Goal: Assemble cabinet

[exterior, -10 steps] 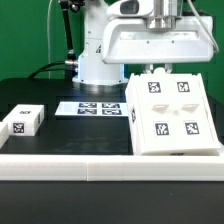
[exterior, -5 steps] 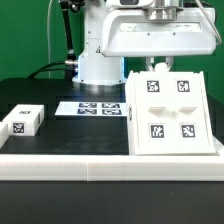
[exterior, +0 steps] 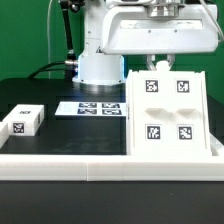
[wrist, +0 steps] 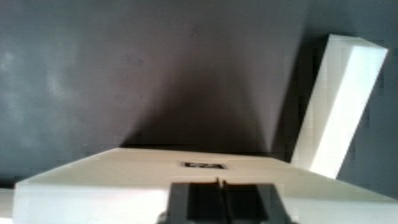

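In the exterior view the cabinet [exterior: 168, 118] sits toward the table's [exterior: 60, 135] front corner on the exterior view's right. Its face of four small tagged panels is turned to the camera, and its lower edge lies just beside the white rail [exterior: 100, 163] that runs along the table's front edge. The gripper [exterior: 162, 62] hangs directly over the cabinet's far top edge, under the arm's broad white housing [exterior: 160, 32]. Its fingers are pressed together, small and partly hidden here, so one cannot tell whether they touch the cabinet. The marker board [exterior: 100, 107] lies flat near the table's middle, close to the cabinet's side on the exterior view's left and in front of the robot base [exterior: 95, 65]. A small white tagged block [exterior: 22, 120] rests near the front corner on the exterior view's left, well apart from the cabinet. In the wrist view, the dark gripper [wrist: 217, 203] shows over a pale white surface [wrist: 125, 170] bearing a small dark mark. A long white slab [wrist: 342, 100] slants across the dark table [wrist: 125, 70] beside it. The picture is too blurred to identify that slab.
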Controlling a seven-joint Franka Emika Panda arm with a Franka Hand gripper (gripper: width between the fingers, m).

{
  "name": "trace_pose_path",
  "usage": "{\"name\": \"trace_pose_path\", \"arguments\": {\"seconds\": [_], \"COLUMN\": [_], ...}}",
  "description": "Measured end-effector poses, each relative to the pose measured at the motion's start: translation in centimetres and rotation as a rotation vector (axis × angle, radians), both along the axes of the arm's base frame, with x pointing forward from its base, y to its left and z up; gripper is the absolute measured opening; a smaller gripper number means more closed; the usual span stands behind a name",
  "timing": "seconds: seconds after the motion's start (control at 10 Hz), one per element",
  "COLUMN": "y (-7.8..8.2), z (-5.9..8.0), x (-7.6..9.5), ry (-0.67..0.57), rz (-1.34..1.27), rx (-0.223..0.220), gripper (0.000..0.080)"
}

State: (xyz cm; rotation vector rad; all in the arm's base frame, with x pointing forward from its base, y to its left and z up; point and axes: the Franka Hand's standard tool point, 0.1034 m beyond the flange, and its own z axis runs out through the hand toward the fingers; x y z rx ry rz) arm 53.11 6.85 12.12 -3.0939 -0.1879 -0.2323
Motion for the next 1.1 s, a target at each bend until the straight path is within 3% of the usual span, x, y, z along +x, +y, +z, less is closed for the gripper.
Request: {"name": "trace_pose_path", "arguments": {"seconds": [0.9, 1.1], "y": [0.67, 0.82], "z": [0.03, 0.97], "x": [-0.38, 0.32], "ry": [0.019, 0.017], "rz": [0.009, 0.021], "rx": [0.001, -0.001], "gripper": [0.0002, 0.0002]}}
